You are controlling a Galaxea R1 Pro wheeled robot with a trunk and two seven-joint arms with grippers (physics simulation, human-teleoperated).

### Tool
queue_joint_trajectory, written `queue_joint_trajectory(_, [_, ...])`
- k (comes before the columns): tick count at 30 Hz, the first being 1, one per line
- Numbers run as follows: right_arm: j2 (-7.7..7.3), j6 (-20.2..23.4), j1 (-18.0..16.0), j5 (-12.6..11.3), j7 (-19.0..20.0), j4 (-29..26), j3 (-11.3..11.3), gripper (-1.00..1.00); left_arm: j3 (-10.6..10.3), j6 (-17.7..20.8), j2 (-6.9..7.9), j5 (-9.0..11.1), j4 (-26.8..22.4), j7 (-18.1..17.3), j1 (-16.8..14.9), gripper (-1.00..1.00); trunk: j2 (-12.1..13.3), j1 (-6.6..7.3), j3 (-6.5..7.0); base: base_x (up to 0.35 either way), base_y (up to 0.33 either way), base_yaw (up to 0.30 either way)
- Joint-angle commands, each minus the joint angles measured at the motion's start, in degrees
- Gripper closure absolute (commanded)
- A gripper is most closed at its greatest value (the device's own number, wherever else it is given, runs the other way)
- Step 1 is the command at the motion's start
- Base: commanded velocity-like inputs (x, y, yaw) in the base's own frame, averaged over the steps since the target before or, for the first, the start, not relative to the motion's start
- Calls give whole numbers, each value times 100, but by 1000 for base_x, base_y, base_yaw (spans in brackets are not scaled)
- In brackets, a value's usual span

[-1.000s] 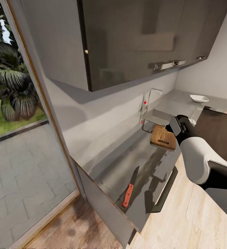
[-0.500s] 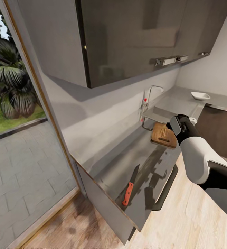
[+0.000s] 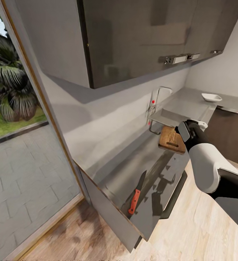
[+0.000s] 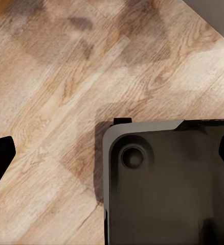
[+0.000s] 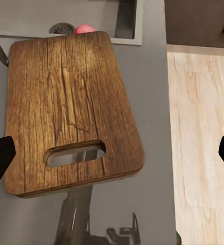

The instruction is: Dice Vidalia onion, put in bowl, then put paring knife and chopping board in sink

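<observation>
The paring knife [image 3: 136, 197] lies at the near left end of the grey surface [image 3: 126, 170], handle toward the cabinet edge. Further right the chopping board [image 3: 172, 139] rests flat beside the sink [image 3: 168, 118], slot handle nearest the robot. The Vidalia onion [image 5: 84, 29] peeks out just behind the board, in the basin. The right gripper [image 5: 112, 153] hangs over the board, fingers spread wide and empty. The bowl [image 3: 211, 96] sits far right. The left gripper's fingers [image 4: 0, 155] are parted above the wooden floor [image 4: 50, 76], holding nothing.
</observation>
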State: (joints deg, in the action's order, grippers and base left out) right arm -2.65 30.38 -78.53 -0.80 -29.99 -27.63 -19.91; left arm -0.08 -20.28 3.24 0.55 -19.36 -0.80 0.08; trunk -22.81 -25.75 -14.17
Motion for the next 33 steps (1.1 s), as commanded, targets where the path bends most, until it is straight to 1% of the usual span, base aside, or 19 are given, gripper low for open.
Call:
queue_joint_trajectory(1, [1, 3, -5, -8, -15, -6, -2, -100, -1, -10, 1, 6, -7, -8, 1, -100, -11, -3, -19, 0, 0, 0])
queue_joint_trajectory(33, [1, -58, -5, -8, -15, -6, 5, -100, -1, -11, 1, 2, -6, -8, 1, -100, -11, -3, -313, 0, 0, 0])
